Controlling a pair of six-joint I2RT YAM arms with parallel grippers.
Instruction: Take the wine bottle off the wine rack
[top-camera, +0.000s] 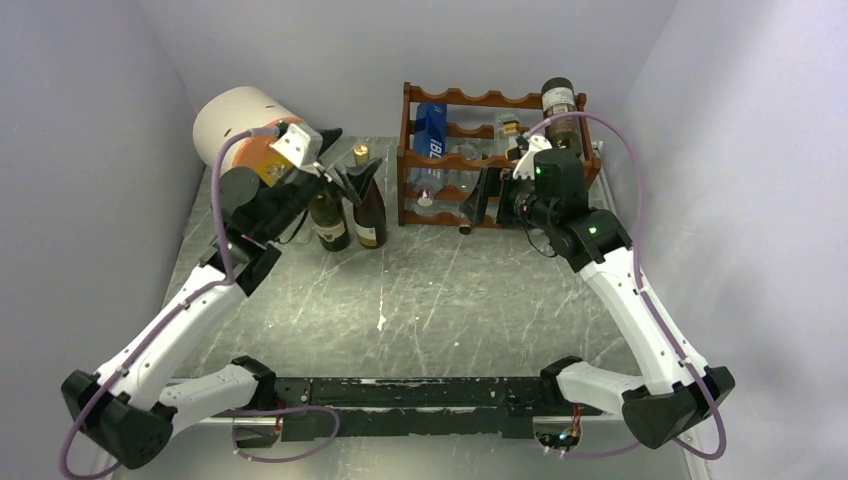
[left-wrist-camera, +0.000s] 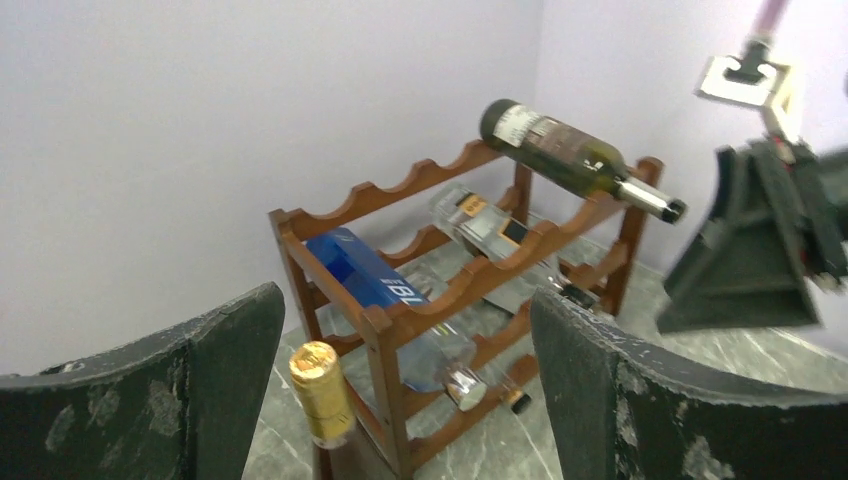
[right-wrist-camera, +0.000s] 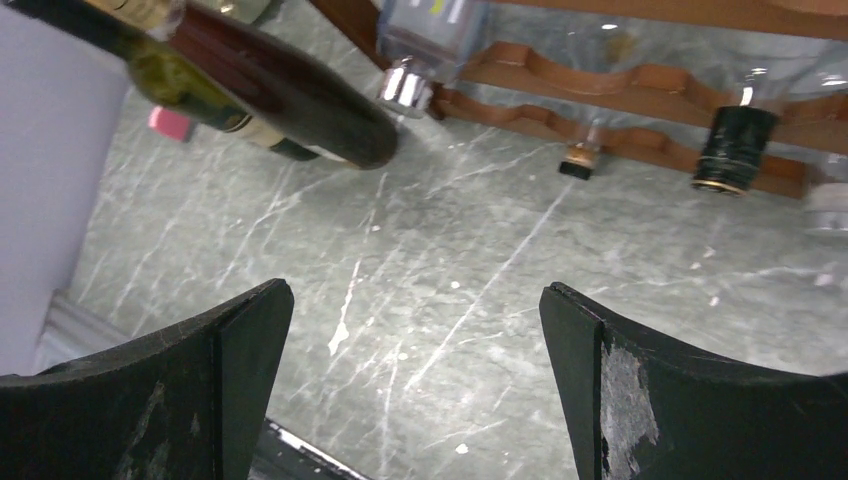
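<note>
**Top external and wrist views: bottle seated on rack, both grippers empty**

Location: the wine bottle (left-wrist-camera: 565, 152), dark green glass with a pale label, lies on its side across the top rails of the wine rack (left-wrist-camera: 398, 330), at the rack's right end; its neck overhangs the front rail toward the right arm.

Grippers: the left gripper (left-wrist-camera: 405, 330) is spread wide; the gold-foil top (left-wrist-camera: 320, 390) of a standing bottle is beyond and below its fingers, untouched; the right gripper (right-wrist-camera: 412, 300) is likewise spread, over the table (right-wrist-camera: 400, 250) in front of the rack, pinching nothing.

Handling, as judged: glass, so rigid, smooth and breakable; probably heavy if full, with the weight in the body rather than the neck; it rests loose in the scallops and could roll or slide if nudged; the overhanging neck is the easiest hold to reach, though a grip at the shoulder or body would likely stop it tipping; the lift should clear the rail before any pull forward.

Count: one rack; one dark bottle on the top tier; one blue bottle (left-wrist-camera: 365, 270) in a lower tier; clear bottles (left-wrist-camera: 485, 228) in the lower tiers, at least three, exact number not determinable; two standing bottles (top-camera: 328, 218) on the table by the left gripper; two grippers.
</note>
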